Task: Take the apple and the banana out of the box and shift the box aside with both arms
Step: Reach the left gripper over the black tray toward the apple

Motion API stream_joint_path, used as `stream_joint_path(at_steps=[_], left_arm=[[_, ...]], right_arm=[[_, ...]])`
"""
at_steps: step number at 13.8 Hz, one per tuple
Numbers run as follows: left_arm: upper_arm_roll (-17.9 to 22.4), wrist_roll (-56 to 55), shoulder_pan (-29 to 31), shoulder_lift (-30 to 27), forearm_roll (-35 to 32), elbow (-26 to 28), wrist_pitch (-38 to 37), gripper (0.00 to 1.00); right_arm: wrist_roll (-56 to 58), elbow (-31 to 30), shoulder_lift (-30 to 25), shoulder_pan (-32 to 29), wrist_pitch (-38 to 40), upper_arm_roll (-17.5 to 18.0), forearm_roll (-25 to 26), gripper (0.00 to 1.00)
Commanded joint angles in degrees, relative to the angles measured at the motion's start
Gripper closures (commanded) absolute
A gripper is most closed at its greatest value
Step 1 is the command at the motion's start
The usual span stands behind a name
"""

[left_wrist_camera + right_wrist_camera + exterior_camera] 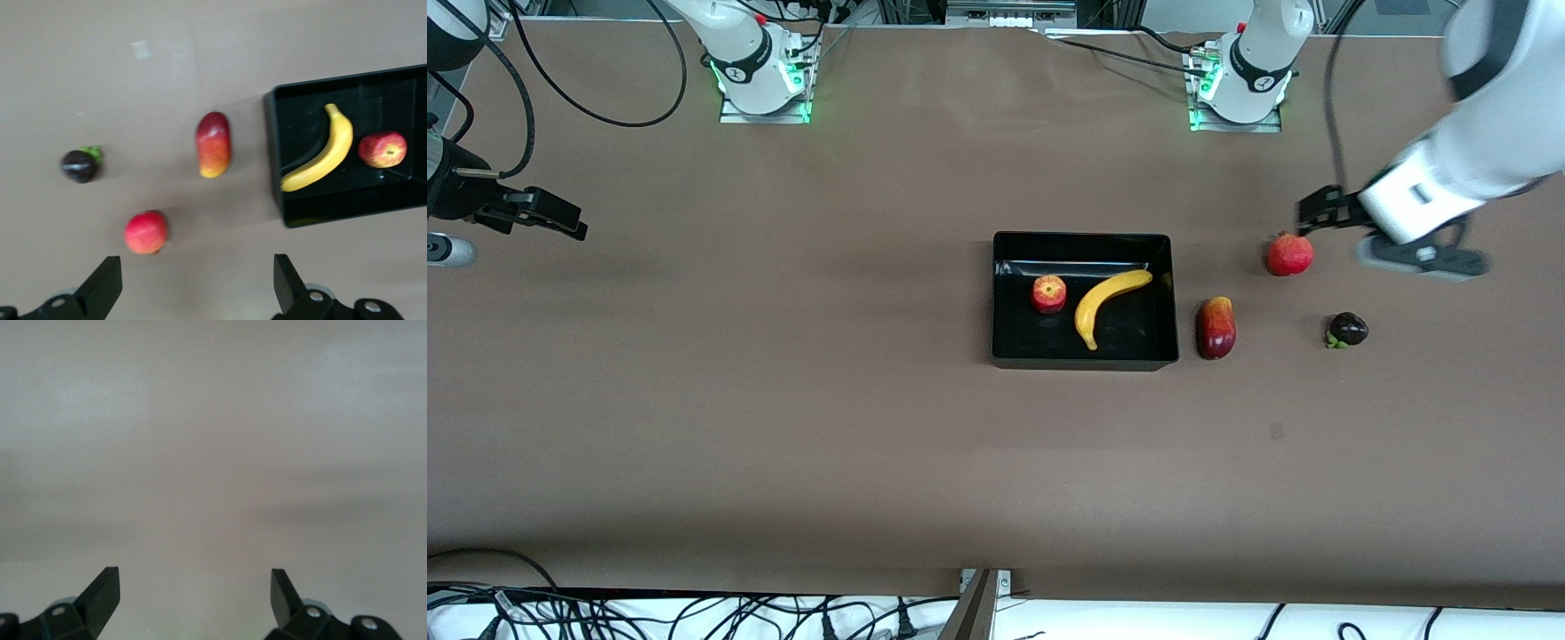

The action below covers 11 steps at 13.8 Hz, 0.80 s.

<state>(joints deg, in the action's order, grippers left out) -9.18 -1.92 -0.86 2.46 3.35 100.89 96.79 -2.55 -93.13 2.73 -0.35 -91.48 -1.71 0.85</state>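
Note:
The black box [1085, 242] sits on the brown table, toward the left arm's end. In it lie the red-and-yellow apple [1049, 293] and the curved yellow banana [1104, 304]. In the left wrist view the box [277, 173], banana [322, 153] and apple [382, 149] show too. My left gripper [1307, 215] is open and empty, in the air over the table beside the pomegranate [1289, 254]; it also shows in the left wrist view [197, 287]. My right gripper [551, 216] is open and empty over bare table at the right arm's end; it also shows in the right wrist view [195, 597].
A red-yellow mango [1216, 327] lies just beside the box, toward the left arm's end. A small dark purple fruit with green leaves [1346, 330] lies farther that way. Both show in the left wrist view: mango [213, 144], purple fruit [81, 165], pomegranate [146, 232].

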Motion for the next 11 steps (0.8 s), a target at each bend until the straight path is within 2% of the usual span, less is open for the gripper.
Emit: stream_joint_path(at_steps=[1, 3, 5, 7, 9, 11], left_arm=[[-6.0, -7.6, -0.4, 1.5, 0.6, 0.0, 3.7, 0.0], [-9.8, -14.2, -2.5, 2.2, 0.6, 2.7, 7.7, 0.0], [-10.2, -21.2, -6.9, 2.8, 0.6, 6.1, 14.4, 0.0], [-10.2, -24.6, -11.4, 7.0, 0.6, 8.4, 23.2, 0.0], [-10.2, -26.6, -15.0, 12.3, 0.4, 8.5, 30.3, 0.0], [-10.2, -26.8, -16.4, 16.8, -0.2, 8.5, 35.2, 0.0]], right_arm=[[0.6, 1.2, 0.4, -0.5, 1.0, 0.4, -0.3, 0.0], [0.8, 1.2, 0.4, -0.5, 1.0, 0.4, -0.2, 0.0], [0.8, 1.2, 0.4, -0.5, 1.0, 0.4, -0.2, 0.0], [0.8, 1.2, 0.4, -0.5, 1.0, 0.4, -0.3, 0.0], [0.6, 1.2, 0.4, -0.5, 1.0, 0.4, -0.2, 0.0], [0.8, 1.2, 0.4, -0.5, 1.0, 0.4, -0.3, 0.0]])
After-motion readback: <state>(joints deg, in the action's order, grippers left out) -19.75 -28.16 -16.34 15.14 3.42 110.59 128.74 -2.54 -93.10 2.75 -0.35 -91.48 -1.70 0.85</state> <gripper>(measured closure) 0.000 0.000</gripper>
